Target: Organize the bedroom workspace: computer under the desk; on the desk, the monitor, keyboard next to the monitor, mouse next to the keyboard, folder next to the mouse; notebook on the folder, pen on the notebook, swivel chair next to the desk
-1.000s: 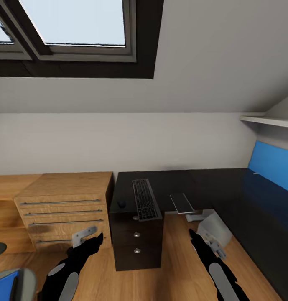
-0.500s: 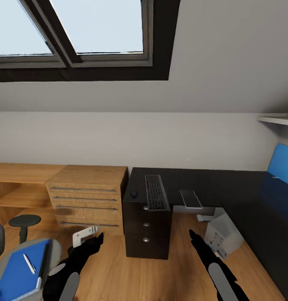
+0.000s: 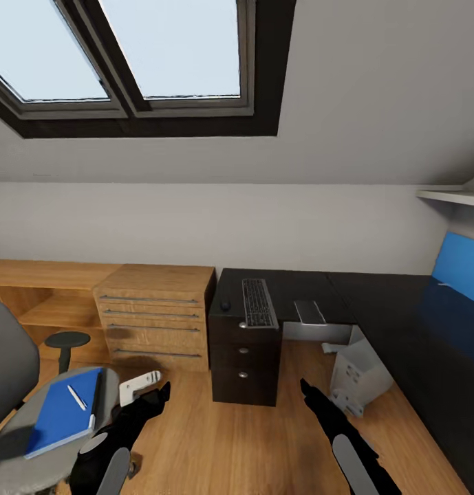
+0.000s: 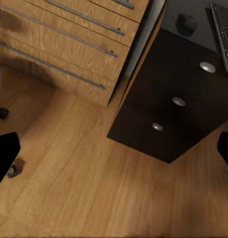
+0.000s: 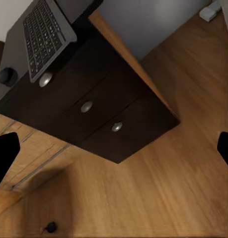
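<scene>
Found three black drawers (image 3: 243,355) at the near end of the desk (image 3: 374,302), all shut, each with a round silver knob. Found four more shut drawers in the light wooden cabinet (image 3: 157,313) standing against that end of the desk, fitted with long bar handles.

Spotted the keyboard (image 3: 257,302) lying on the desk top above the black drawers, with the mouse (image 3: 225,305) just beside it on the cabinet side. Noted a flat grey slab (image 3: 309,311) further along the desk top; could not tell what it was. Saw the computer (image 3: 357,375) tilted on the wooden floor in the desk's inner corner. Picked out the swivel chair (image 3: 13,371) well apart from the desk, nearer to me than the cabinet, carrying the folder (image 3: 58,416) on its seat with the pen (image 3: 76,397) on top.

Found the left gripper (image 4: 114,151) spread wide, its fingers (image 4: 4,156) at opposite edges of the left wrist view, gripping nothing, above bare floor in front of the desk's drawers. Found the right gripper (image 5: 114,151) likewise spread, fingers (image 5: 4,153) touching nothing.

Caught chair, folder, pen and computer from the head camera. Got the knobs, keyboard and mouse close up from both wrist cameras, and the cabinet's bar handles from the left one.
</scene>
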Available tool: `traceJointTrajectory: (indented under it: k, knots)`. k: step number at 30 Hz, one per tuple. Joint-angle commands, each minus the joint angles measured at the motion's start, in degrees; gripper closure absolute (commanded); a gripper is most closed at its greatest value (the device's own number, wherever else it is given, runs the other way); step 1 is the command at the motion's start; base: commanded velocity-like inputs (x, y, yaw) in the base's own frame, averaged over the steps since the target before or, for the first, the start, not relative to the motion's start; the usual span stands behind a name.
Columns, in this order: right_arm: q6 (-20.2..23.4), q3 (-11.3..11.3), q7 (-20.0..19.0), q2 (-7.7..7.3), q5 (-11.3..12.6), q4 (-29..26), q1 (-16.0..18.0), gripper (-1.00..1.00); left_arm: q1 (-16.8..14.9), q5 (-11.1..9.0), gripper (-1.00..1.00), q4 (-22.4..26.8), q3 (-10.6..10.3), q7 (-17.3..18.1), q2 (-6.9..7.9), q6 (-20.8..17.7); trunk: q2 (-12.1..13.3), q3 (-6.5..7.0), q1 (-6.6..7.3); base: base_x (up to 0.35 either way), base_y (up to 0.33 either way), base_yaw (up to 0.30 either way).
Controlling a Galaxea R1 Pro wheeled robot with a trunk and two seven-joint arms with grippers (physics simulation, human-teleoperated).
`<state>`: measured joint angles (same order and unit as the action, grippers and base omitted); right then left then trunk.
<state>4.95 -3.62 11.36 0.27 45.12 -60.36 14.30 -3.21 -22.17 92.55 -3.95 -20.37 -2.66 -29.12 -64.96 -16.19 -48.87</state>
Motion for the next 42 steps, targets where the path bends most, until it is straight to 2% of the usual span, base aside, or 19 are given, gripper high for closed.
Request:
traceJointTrajectory:
  k: [1,3,4,13,14,17,18,19,20,21,24,27,28,34,42]
  knots:
    - [0.2,-0.3,0.4,0.0,-0.5,-0.1,0.0,-1.0,0.0,-0.6,-1.0,0.1,0.0,-0.5,0.03,-0.1,-0.1,-0.08,0.03,-0.336,0.0,0.003]
    - [0.2,-0.7,0.4,0.03,-2.3,-0.2,0.0,-1.0,0.0,-0.5,-1.0,0.1,0.0,-0.5,0.06,-0.1,-0.1,-0.08,0.03,-0.331,-0.004,0.002]
    - [0.2,-0.9,0.5,0.05,-4.1,-0.3,0.0,-1.0,0.0,-0.5,-1.0,0.1,0.0,-0.5,0.08,-0.1,-0.1,-0.08,0.03,-0.314,-0.046,0.001]
    - [0.2,-1.2,2.3,-0.03,-10.9,-2.7,0.1,-1.0,0.0,-0.4,-1.0,0.2,-0.2,-0.5,0.08,-0.1,-0.1,-0.08,0.03,-0.3,-0.114,0.001]
    - [0.2,-1.2,2.5,-0.05,-12.8,-3.7,0.1,-1.0,0.0,-0.4,-1.0,0.2,-0.2,-0.5,0.09,-0.1,-0.1,-0.08,0.03,-0.315,-0.067,0.0]
    - [0.2,-1.1,3.2,-0.04,-16.2,-4.9,0.1,-1.0,0.0,-0.4,-1.0,0.2,-0.2,-0.6,0.1,-0.1,-0.1,-0.08,0.03,-0.315,-0.044,0.0]
    - [0.5,-1.1,4.7,0.01,-18.8,-6.0,0.1,-1.0,0.0,-0.4,-1.0,0.2,-0.2,-0.6,0.11,0.0,-0.1,-0.08,0.03,-0.259,-0.022,0.0]
    - [1.0,-1.2,11.8,0.12,-24.0,-8.2,0.1,-1.0,0.0,-0.3,-1.0,0.2,-0.3,-0.6,0.06,0.1,-0.1,-0.08,0.03,-0.117,-0.009,0.0]
    - [1.2,-1.3,14.1,0.17,-25.2,-8.8,0.1,-1.0,0.0,-0.3,-1.0,0.2,-0.3,-0.6,0.05,0.1,-0.1,-0.08,0.03,-0.094,-0.007,0.0]
    - [1.5,-1.7,18.7,0.26,-27.0,-9.9,0.1,-1.0,0.0,-0.3,-1.0,0.2,-0.3,-0.6,0.04,0.1,-0.1,-0.08,0.03,-0.06,-0.005,0.0]
    - [1.9,-3.1,24.3,0.35,-28.8,-11.9,0.1,-1.0,0.0,-0.3,-1.0,0.2,-0.3,-0.6,0.05,0.1,-0.1,-0.08,0.03,-0.039,-0.003,0.0]
    - [2.0,-5.0,27.9,0.27,-29.8,-13.8,0.1,-1.0,0.0,-0.3,-1.0,0.2,-0.3,-0.6,0.04,0.1,-0.1,-0.08,0.03,-0.02,-0.002,0.0]
    - [2.0,-6.4,29.8,0.16,-30.3,-14.9,0.1,-1.0,0.0,-0.3,-1.0,0.2,-0.3,-0.6,0.03,0.1,-0.1,-0.08,0.03,-0.008,-0.001,0.0]
    - [2.1,-7.8,31.3,-0.02,-30.7,-15.8,0.0,-1.0,0.0,-0.3,-1.0,0.2,-0.3,-0.5,0.03,0.1,-0.1,-0.08,0.03,-0.039,0.0,0.0]
    - [2.0,-8.0,31.6,0.04,-30.8,-15.9,-0.1,-1.0,0.0,-0.4,-1.0,0.2,-0.3,-0.5,0.03,0.1,-0.1,-0.08,0.03,-0.261,0.0,0.0]
